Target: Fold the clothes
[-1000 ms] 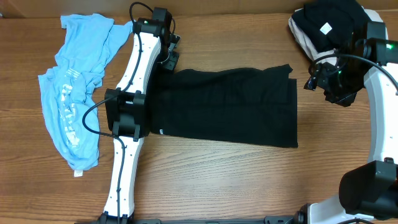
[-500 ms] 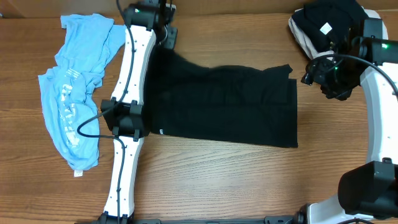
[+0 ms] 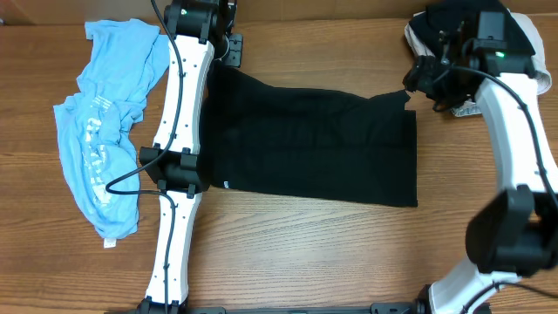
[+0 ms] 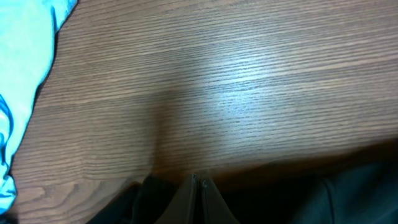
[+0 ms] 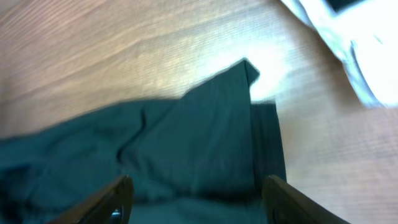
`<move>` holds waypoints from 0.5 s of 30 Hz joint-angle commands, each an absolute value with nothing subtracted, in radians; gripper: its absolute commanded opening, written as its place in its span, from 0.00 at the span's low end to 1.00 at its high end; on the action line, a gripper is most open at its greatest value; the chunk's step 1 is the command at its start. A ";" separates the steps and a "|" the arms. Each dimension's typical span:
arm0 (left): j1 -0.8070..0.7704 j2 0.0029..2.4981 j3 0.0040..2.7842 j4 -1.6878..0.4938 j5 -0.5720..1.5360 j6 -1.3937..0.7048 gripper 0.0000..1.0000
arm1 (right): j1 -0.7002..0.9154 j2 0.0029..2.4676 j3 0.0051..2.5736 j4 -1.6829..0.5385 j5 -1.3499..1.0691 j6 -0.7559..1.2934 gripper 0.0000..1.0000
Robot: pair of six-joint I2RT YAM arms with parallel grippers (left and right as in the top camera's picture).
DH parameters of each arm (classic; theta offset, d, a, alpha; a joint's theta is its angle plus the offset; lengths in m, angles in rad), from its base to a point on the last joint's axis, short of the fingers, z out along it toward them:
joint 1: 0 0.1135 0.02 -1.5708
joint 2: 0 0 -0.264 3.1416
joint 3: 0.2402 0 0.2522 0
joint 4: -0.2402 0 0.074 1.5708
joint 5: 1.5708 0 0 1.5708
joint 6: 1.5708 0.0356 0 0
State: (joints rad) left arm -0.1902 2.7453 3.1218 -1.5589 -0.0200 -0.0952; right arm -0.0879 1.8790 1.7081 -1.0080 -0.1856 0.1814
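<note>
While left gripper (image 4: 198,182) pinches black shirt (image 3: 323,148) corner, arm outstretched, right gripper (image 5: 198,190) hovers spread.

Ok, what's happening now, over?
Left gripper: jaws shut on black shirt corner. Right gripper: jaws open above opposite corner. Light-blue tee crumpled aside, untouched.
</note>
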 commanded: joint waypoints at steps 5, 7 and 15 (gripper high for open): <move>-0.197 2.705 3.143 -1.562 -0.045 -0.136 0.04 | -0.085 2.066 1.707 -0.838 -0.108 0.175 0.64; -0.197 2.705 3.142 -1.562 -0.062 -0.136 0.04 | -0.085 2.108 1.707 -0.816 -0.079 0.174 0.65; -0.197 2.705 3.142 -1.562 -0.073 -0.136 0.04 | -0.085 2.223 1.707 -0.763 -0.053 0.174 0.66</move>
State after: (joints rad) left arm -0.1902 2.7453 3.1218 -1.5600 -0.0502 -0.1246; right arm -0.0879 2.1952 1.7069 -0.7849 -0.0765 0.1818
